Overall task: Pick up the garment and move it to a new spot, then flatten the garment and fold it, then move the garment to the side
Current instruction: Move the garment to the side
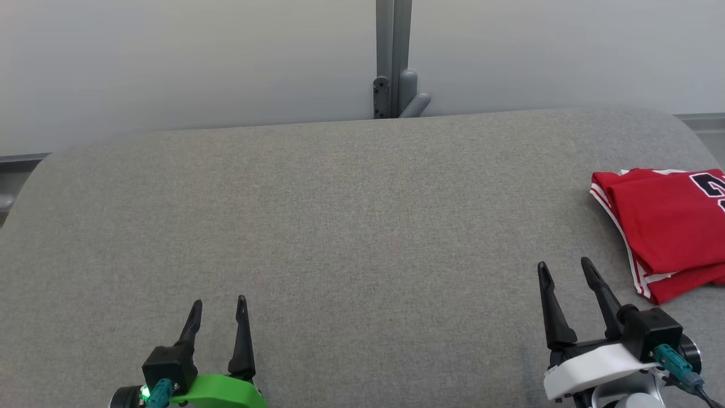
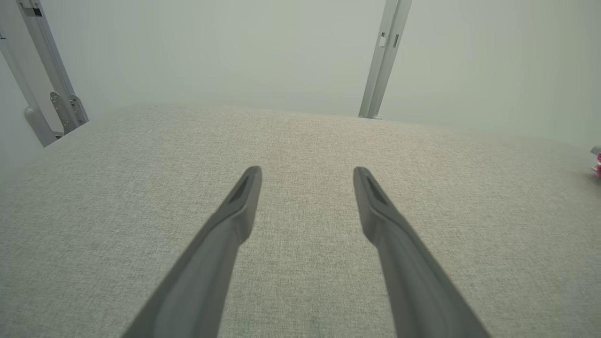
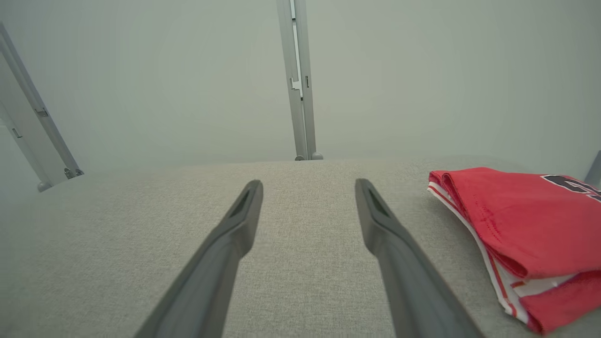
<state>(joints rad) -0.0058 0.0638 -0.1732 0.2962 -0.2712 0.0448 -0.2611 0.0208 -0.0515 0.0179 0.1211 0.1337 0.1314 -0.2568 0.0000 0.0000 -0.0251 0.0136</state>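
The garment (image 1: 668, 226), a red jersey with white-and-red trim and a dark number cut off by the frame edge, lies folded in several layers at the right edge of the head view, on the grey cloth-covered surface (image 1: 340, 226). In the right wrist view it sits at the right of the frame (image 3: 516, 220), near that gripper's fingers but apart from them. The right gripper (image 1: 564, 263) hovers at the lower right of the head view, just left of the jersey's near corner, with its two fingers spread and nothing between them. The left gripper (image 1: 219, 300), at the lower left, is likewise spread and empty, well apart from the cloth. The jersey looks light, thin and limp, probably a smooth knit that slips on itself, so the layers would likely slide apart if only the top one were pinched. The soundest hold, as I judge it, is the rounded fold along its left edge, taking all layers together, or else the near corner where the trimmed hems stack.
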